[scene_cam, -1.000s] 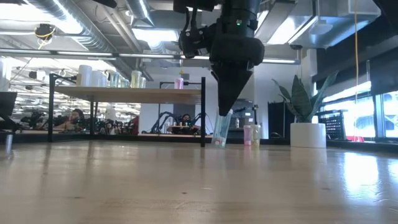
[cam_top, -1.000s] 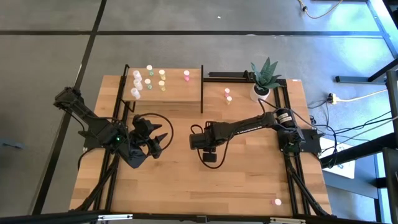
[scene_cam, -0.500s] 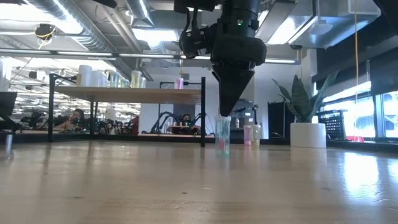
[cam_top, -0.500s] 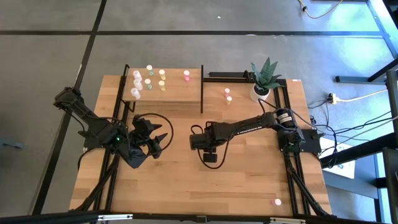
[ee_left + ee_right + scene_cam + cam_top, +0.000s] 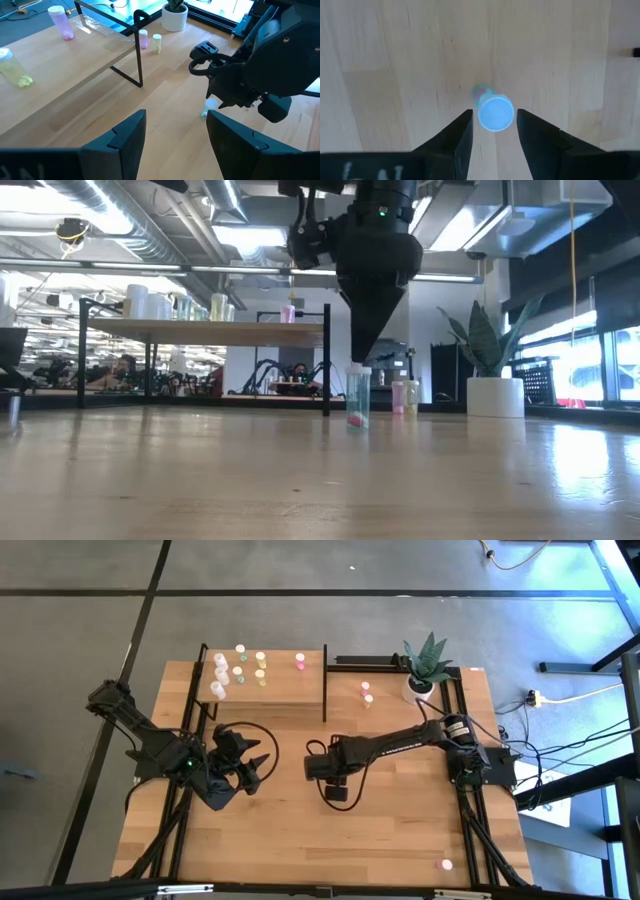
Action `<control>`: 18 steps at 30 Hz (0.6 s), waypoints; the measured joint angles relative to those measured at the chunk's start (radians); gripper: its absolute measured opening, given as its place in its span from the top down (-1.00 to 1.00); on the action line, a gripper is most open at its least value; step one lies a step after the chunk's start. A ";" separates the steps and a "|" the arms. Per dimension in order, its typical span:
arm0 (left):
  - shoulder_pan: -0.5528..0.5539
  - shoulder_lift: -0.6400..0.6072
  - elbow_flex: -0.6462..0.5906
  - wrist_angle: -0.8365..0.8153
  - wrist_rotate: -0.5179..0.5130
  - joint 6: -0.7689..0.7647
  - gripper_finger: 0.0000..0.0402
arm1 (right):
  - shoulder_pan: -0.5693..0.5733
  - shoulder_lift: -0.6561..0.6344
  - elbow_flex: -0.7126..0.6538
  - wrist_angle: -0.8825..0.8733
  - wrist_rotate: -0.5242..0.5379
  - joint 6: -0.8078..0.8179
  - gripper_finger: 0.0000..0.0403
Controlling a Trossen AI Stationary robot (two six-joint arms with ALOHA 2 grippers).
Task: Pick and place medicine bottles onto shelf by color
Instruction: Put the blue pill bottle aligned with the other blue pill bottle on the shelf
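- The right hand [image 5: 491, 131] hangs over mid-bench, fingers spread, pointing straight down at a small bottle [image 5: 357, 396].
- That bottle stands upright on the bench [image 5: 390, 830], untouched, between the fingertips.
- The left hand [image 5: 255, 772], fingers spread, hovers in front of the shelf [image 5: 290, 692].

My two arms are matte black, jointed, with looping black cables. My left tool [image 5: 250, 772] has two broad, flat, dark fingers. My right tool [image 5: 492, 131] has matching fingers; its body tapers to a cone.
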 joint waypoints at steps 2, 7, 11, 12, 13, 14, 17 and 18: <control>0.000 0.000 0.000 0.000 0.000 0.000 0.00 | 0.002 0.000 0.014 -0.009 0.000 0.008 0.24; 0.000 0.000 0.000 0.000 0.000 0.001 0.00 | 0.004 -0.001 0.076 -0.050 0.000 0.027 0.24; 0.000 0.000 0.000 0.000 0.000 0.000 0.00 | 0.013 -0.001 0.156 -0.102 0.001 0.046 0.24; 0.000 0.000 0.000 0.000 0.000 0.000 0.00 | 0.018 -0.002 0.179 -0.114 0.001 0.047 0.24; 0.000 0.000 0.000 0.000 0.000 0.000 0.00 | 0.023 -0.002 0.207 -0.131 0.001 0.046 0.24; 0.000 0.000 0.000 0.000 0.000 -0.001 0.00 | 0.030 -0.002 0.234 -0.158 0.005 0.045 0.24; -0.001 0.000 0.000 0.011 0.020 0.001 0.00 | 0.055 -0.002 0.325 -0.247 0.050 0.046 0.24; -0.001 0.002 0.000 0.018 0.029 0.005 0.00 | 0.066 -0.002 0.357 -0.278 0.077 0.046 0.24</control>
